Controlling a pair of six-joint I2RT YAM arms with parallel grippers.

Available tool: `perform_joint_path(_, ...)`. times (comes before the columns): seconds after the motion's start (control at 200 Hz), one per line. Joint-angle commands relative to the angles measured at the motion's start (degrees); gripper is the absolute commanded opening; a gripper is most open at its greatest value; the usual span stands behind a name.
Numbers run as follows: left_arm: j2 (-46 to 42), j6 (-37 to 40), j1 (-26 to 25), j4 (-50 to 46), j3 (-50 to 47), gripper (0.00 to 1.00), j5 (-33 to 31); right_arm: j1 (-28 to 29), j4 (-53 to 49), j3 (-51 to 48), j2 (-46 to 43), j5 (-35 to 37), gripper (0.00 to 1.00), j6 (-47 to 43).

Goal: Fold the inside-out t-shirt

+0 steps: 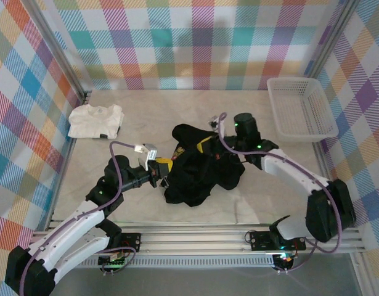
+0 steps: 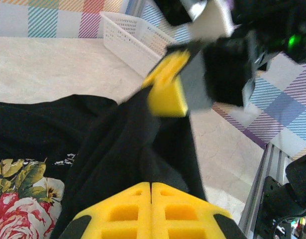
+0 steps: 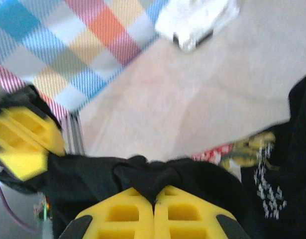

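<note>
Tabletop (image 1: 177, 105) bears black t-shirt (image 1: 198, 179), crumpled, apparently rose-printed.

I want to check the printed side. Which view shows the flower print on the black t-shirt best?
The left wrist view: the flower print is close and sharp, red roses and green leaves on the black t-shirt. In the right wrist view it is a blurred strip; in the top view, a small yellowish patch.

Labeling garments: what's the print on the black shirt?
Red-pink roses, green leaves on the black t-shirt; clearest in left wrist.
</note>
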Motion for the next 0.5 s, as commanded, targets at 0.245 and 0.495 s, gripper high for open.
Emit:
perform_joint_path(0.245,5.38,0.69,-3.03,-5.46,5.94,0.25,-4.41,0.45,9.99,-0.97,-2.57,-2.9,0.0,12.63)
perform_joint_path(0.495,7.86,0.11,-10.26,-14.6,13.81,0.62,-17.45,0.71,9.67,-1.23,-1.53,-0.72,0.0,15.44)
